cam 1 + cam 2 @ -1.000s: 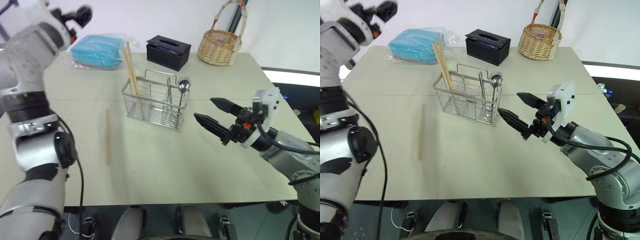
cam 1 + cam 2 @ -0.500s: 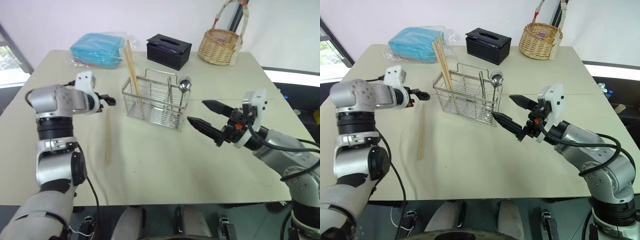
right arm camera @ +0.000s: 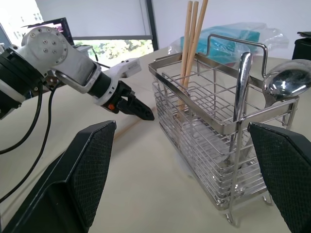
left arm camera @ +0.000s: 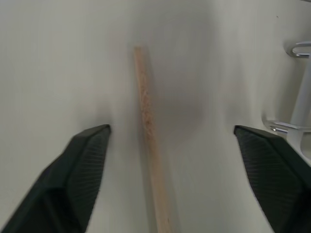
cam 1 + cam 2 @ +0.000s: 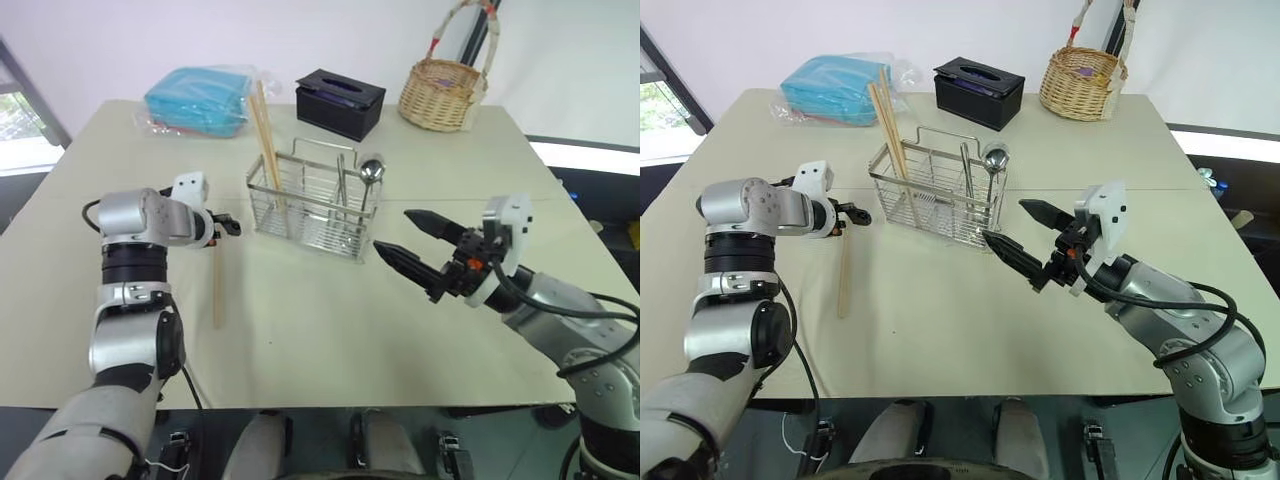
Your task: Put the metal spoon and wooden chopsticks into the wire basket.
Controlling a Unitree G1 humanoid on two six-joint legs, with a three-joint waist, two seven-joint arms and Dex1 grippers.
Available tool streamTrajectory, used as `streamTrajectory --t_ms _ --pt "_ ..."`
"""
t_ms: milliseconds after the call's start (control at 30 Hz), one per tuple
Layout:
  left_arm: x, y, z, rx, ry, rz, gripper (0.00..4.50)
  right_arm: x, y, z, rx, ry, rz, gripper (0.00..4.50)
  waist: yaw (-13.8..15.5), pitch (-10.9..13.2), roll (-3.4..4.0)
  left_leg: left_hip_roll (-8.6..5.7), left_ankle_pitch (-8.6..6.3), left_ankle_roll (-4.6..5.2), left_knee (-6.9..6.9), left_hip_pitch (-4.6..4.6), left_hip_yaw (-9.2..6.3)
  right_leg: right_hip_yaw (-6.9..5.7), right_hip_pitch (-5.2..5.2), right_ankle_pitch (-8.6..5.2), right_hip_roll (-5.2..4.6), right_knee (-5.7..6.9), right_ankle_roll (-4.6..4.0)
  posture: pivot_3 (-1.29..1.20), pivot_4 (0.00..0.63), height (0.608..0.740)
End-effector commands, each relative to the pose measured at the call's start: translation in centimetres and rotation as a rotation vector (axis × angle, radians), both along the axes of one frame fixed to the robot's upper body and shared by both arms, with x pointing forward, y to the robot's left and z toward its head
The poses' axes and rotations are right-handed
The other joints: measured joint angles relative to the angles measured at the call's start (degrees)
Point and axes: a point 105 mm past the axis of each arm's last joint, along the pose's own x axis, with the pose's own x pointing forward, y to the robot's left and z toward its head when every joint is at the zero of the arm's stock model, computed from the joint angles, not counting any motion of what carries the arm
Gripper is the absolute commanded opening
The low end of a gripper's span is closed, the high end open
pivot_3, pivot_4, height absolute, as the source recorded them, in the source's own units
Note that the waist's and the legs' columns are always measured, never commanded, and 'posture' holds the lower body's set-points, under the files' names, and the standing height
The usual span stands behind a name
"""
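We see a wide beige worktop (image 5: 330, 330) that carries everything. At its far edge there are a blue package in clear plastic (image 5: 195, 98) on the left, a black tissue box (image 5: 339, 103) in the middle and a round wicker basket (image 5: 440, 92) with a tall handle on the right.

In the middle of the worktop stands the wire basket (image 5: 312, 212), upright. Three wooden chopsticks (image 5: 266, 140) stand in its left compartment and lean toward the far left, with their tops well above the rim. The metal spoon (image 5: 370, 172) stands in the right compartment with its bowl up, just above the rim.

One more chopstick (image 5: 216, 288) lies flat on the worktop, to the left of the wire basket and apart from it, with its length running from near to far.

Our left claw (image 5: 228, 226) is at the far end of this lying chopstick and points down at it. In the left wrist view its fingers (image 4: 85, 167) are apart, one on each side of the stick, and they do not touch it.

Our right claw (image 5: 405, 240) hangs over the worktop to the right of the wire basket, near it, and points toward it. Its fingers (image 3: 92, 170) are wide apart and hold nothing.
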Motion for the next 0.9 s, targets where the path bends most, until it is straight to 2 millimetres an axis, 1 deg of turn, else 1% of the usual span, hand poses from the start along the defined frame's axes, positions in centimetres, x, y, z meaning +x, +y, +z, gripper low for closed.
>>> streamTrajectory --t_ms 33,133,167,267,333,400,500,533,600,633,667,733,800,833,900 --pt "0.4 -1.3 0.1 -0.020 -0.002 -0.038 2.10 -0.6 0.2 1.4 0.012 -0.075 -0.003 4.50 0.09 -0.01 0.02 -0.01 0.00 0.00 0.01 0.01 0.00 0.00 0.02 0.00 0.00 0.00 0.00 0.00 0.150 0.660" --pt "0.6 -1.5 0.3 -0.026 -0.008 -0.040 0.44 -0.7 0.1 1.4 0.015 -0.075 -0.007 4.50 0.17 -0.01 0.02 -0.03 0.00 0.00 0.04 0.01 -0.02 0.00 0.06 0.00 -0.01 -0.02 0.00 0.00 0.150 0.660" --pt "0.6 -1.5 0.3 -0.027 -0.010 -0.039 0.03 -0.7 0.1 1.4 0.016 -0.075 -0.008 4.50 0.15 -0.01 0.01 -0.03 0.00 0.00 0.04 0.01 -0.02 0.00 0.07 0.00 -0.01 -0.02 0.00 0.00 0.150 0.660" --pt "0.9 -0.9 0.8 -0.015 -0.035 -0.014 0.03 -0.8 0.0 1.3 0.014 -0.075 -0.009 4.50 0.01 -0.01 0.01 -0.03 0.00 0.00 0.03 0.01 -0.02 0.00 0.06 0.00 -0.01 -0.02 0.00 0.00 0.150 0.660" --pt "1.4 0.1 1.8 -0.010 -0.084 0.032 0.03 -0.8 0.0 1.4 0.013 -0.075 -0.010 4.50 -0.10 0.00 0.02 -0.02 0.00 0.00 0.02 0.01 -0.02 0.00 0.05 0.00 -0.01 -0.01 0.00 0.00 0.150 0.660" --pt "2.3 1.2 3.4 -0.003 -0.181 0.086 0.03 -0.6 -0.1 1.5 0.012 -0.074 -0.012 4.50 -0.12 0.00 0.00 0.00 0.00 0.00 0.02 0.01 -0.02 -0.01 0.02 0.00 0.01 -0.01 0.01 0.00 0.150 0.660" --pt "3.8 3.8 7.9 0.024 -0.419 0.208 0.03 -0.4 -0.3 1.6 0.007 -0.073 -0.014 4.50 -0.15 0.03 -0.03 0.02 0.00 0.00 0.02 -0.02 0.00 0.00 -0.04 0.00 0.01 -0.01 0.01 0.00 0.150 0.660" --pt "4.1 4.7 9.4 0.032 -0.496 0.247 0.03 -0.3 -0.4 1.7 0.005 -0.074 -0.013 4.50 -0.16 0.03 -0.04 0.03 0.00 0.00 0.02 -0.02 0.00 0.00 -0.06 0.01 0.01 -0.01 0.01 0.00 0.150 0.660" --pt "4.3 6.1 13.2 0.018 -0.688 0.316 0.03 -0.3 -0.4 1.9 -0.001 -0.074 -0.011 4.50 -0.12 0.04 -0.05 0.04 0.01 -0.01 0.02 -0.09 0.02 0.00 -0.13 0.01 0.00 -0.02 0.00 0.00 0.150 0.660" --pt "4.3 6.5 14.3 0.008 -0.747 0.335 0.03 -0.2 -0.5 2.0 -0.003 -0.073 -0.011 4.50 -0.09 0.04 -0.05 0.04 0.01 -0.01 0.01 -0.10 0.03 0.00 -0.15 0.01 -0.01 -0.02 0.00 0.00 0.150 0.660" --pt "4.2 6.9 16.9 -0.067 -0.864 0.361 0.03 -0.2 -0.5 2.0 -0.006 -0.072 -0.010 4.50 -0.07 0.02 -0.05 0.04 0.00 -0.02 0.00 -0.10 0.05 0.00 -0.14 0.02 -0.01 -0.03 0.00 0.00 0.150 0.660" --pt "3.5 7.2 21.5 -0.205 -1.065 0.376 0.03 -0.1 -0.6 2.1 -0.013 -0.070 -0.008 4.50 0.03 0.04 -0.07 0.02 0.00 -0.02 0.00 -0.13 0.06 0.00 -0.14 0.02 -0.04 -0.06 0.00 0.00 0.150 0.660" --pt "2.5 6.7 25.3 -0.320 -1.216 0.347 0.03 -0.1 -0.6 2.2 -0.016 -0.069 -0.007 4.50 0.14 0.05 -0.18 0.00 0.00 -0.02 0.03 -0.23 0.04 -0.02 -0.18 0.04 -0.06 -0.09 0.03 0.00 0.150 0.660" --pt "2.2 6.5 26.4 -0.355 -1.257 0.333 0.03 -0.1 -0.6 2.3 -0.017 -0.069 -0.006 4.50 0.18 0.03 -0.20 -0.01 0.00 -0.02 0.04 -0.25 0.04 -0.03 -0.18 0.04 -0.06 -0.09 0.04 0.00 0.150 0.660" --pt "1.7 5.4 28.5 -0.475 -1.312 0.294 0.03 0.0 -0.5 2.4 -0.018 -0.069 -0.004 4.50 0.15 0.03 -0.19 -0.07 0.00 -0.01 0.04 -0.22 0.05 -0.03 -0.12 0.05 -0.10 -0.11 0.05 0.00 0.150 0.660"
